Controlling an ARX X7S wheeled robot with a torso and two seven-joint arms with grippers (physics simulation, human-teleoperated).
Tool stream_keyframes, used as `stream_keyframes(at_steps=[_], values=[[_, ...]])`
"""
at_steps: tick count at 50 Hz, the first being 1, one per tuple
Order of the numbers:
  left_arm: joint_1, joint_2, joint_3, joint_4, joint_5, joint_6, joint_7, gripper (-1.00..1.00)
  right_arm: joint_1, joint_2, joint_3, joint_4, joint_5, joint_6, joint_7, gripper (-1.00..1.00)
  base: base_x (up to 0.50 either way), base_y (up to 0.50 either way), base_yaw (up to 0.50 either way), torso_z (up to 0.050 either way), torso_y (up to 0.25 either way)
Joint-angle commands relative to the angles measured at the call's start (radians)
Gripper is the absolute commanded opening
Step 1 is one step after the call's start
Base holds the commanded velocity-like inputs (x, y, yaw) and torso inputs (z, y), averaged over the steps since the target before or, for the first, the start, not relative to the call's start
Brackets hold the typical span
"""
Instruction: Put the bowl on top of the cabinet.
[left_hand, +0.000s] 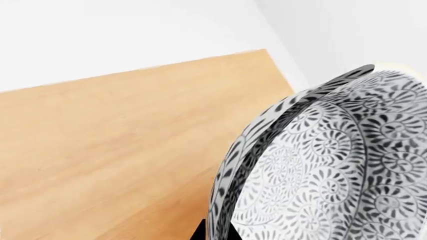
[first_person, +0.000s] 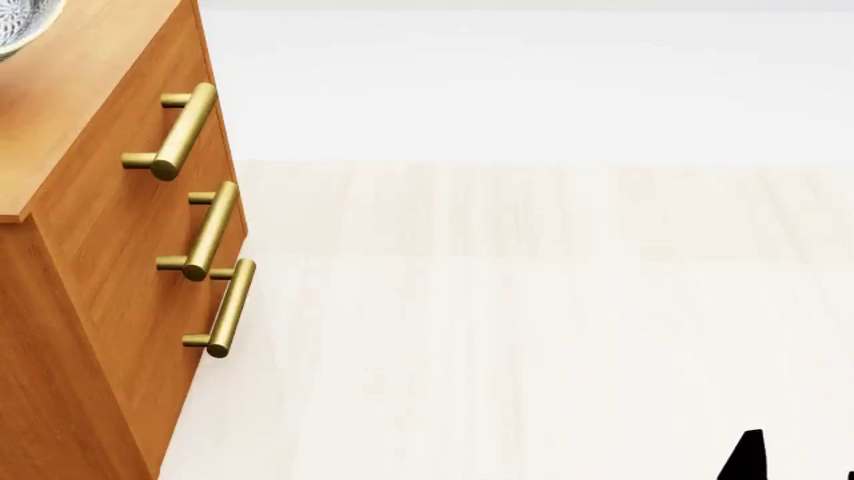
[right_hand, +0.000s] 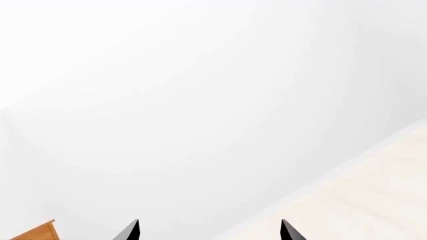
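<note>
The left gripper (left_hand: 215, 235) grips the bowl (left_hand: 333, 165) by its rim, jaws clamped, directly above the cabinet (left_hand: 120, 150) top, so lowering is what remains. The right gripper (right_hand: 209, 231), fingers spread and empty, sits well off the cabinet.

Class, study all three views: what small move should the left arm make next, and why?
Probably lower the bowl gently and release. In the left wrist view it is tilted over the cabinet top with the left tool at its rim; whether it touches the top isn't clear. The right tool is open and away.
</note>
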Motion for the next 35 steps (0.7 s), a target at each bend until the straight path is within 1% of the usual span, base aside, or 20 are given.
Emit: stream_keyframes(at_steps=[1, 8, 10, 15, 24, 35], values=[[-0.026, 0.003, 0.001, -0.063, 0.041, 0.004, 0.043, -1.0, 0.003, -0.013, 0.015, 0.003, -0.009, 0.004, -0.014, 1.0, 0.0, 0.0, 0.0, 0.0, 0.0], [-0.02, 0.005, -0.002, -0.052, 0.037, -0.004, 0.028, -1.0, 0.005, -0.014, 0.016, 0.004, -0.01, 0.008, -0.014, 1.0, 0.0, 0.0, 0.0, 0.0, 0.0], [-0.005, 0.005, -0.011, -0.026, 0.036, 0.006, -0.006, -1.0, 0.004, -0.014, 0.016, 0.003, -0.01, 0.009, -0.014, 1.0, 0.0, 0.0, 0.0, 0.0, 0.0], [-0.003, 0.005, -0.012, -0.039, 0.038, 0.014, 0.005, -1.0, 0.003, -0.015, 0.017, 0.003, -0.012, 0.008, -0.015, 1.0, 0.0, 0.0, 0.0, 0.0, 0.0], [0.004, 0.006, -0.018, -0.022, 0.035, 0.013, -0.017, -1.0, 0.004, -0.017, 0.018, 0.004, -0.012, 0.011, -0.017, 1.0, 0.0, 0.0, 0.0, 0.0, 0.001], [-0.009, 0.007, -0.016, -0.074, 0.041, 0.029, 0.02, -1.0, 0.004, -0.02, 0.02, 0.006, -0.013, 0.014, -0.02, 1.0, 0.0, 0.0, 0.0, 0.001, 0.0]])
